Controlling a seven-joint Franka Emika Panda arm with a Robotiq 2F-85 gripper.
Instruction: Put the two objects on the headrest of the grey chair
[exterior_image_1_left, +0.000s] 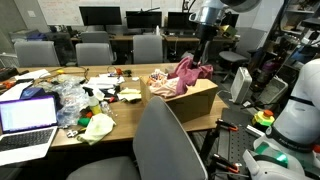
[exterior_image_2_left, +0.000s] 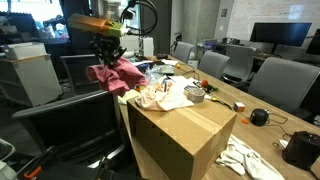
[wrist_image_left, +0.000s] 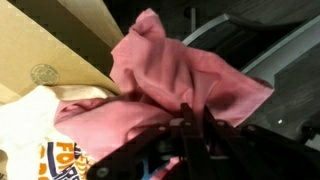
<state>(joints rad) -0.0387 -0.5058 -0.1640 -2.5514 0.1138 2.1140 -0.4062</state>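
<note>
A long wooden table (exterior_image_1_left: 128, 112) in an office is shown in an exterior view. An open laptop (exterior_image_1_left: 25, 118) is set at its left end, and crumpled plastic bags (exterior_image_1_left: 70, 100) are heaped beside it. A grey chair (exterior_image_1_left: 165, 140) is drawn up to the near edge. Further right, a closed cardboard box (exterior_image_1_left: 195, 100) is placed on the table, and a white cloth (exterior_image_2_left: 160, 97) is laid on top of it. A pink cloth (exterior_image_1_left: 188, 72) is hung over the box's edge and is pinched from above by the gripper (exterior_image_1_left: 202, 58), whose jaws are closed on the fabric. Monitors (exterior_image_1_left: 100, 15) and office chairs are lined up behind.
</note>
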